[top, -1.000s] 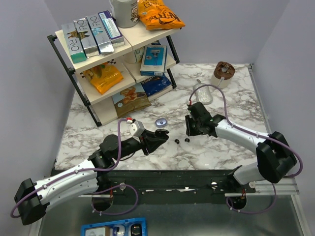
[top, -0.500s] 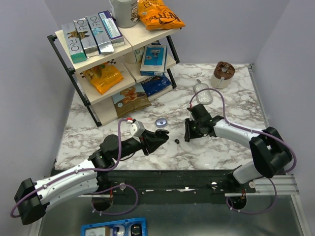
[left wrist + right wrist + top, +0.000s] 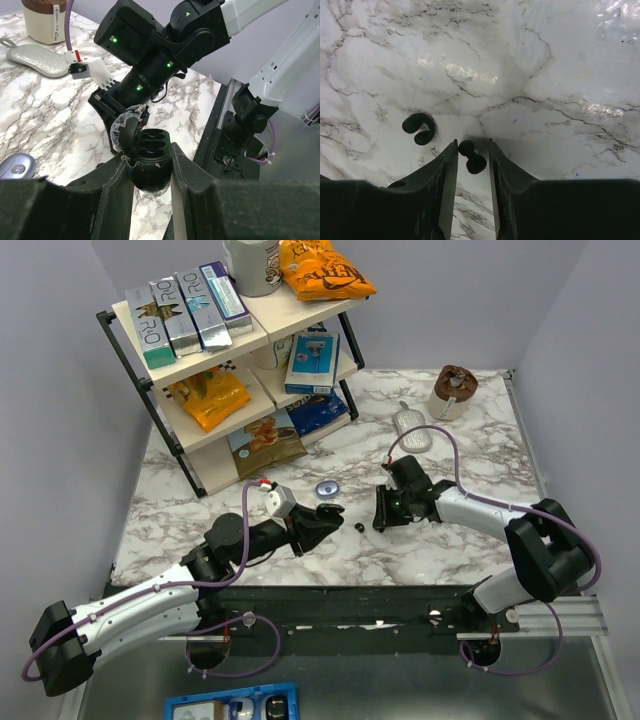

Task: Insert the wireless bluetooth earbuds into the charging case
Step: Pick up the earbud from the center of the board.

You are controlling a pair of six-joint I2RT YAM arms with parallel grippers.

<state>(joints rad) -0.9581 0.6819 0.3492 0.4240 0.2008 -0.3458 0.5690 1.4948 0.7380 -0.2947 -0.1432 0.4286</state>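
My left gripper [image 3: 150, 152] is shut on the black charging case [image 3: 150, 172], held well above the table with its lid [image 3: 127, 131] flipped open and both sockets showing. In the top view the case [image 3: 325, 512] sits at the left gripper [image 3: 322, 520] tip. One black earbud [image 3: 472, 157] lies on the marble between the fingers of my right gripper [image 3: 472, 145], which is open and straddles it with a little room on the right side. The other earbud [image 3: 420, 128] lies curled just left of those fingers; from above this earbud [image 3: 358, 527] is between the case and the right gripper [image 3: 380, 523].
A three-tier rack [image 3: 230, 370] of boxes and snack bags fills the back left. A blue disc [image 3: 326, 488] lies just behind the case. A silver pouch [image 3: 411, 427] and a brown-lidded jar [image 3: 455, 390] stand at the back right.
My right gripper has shifted a little left and come down over the right-hand earbud, its jaws as open as before. The left gripper and case have not moved.
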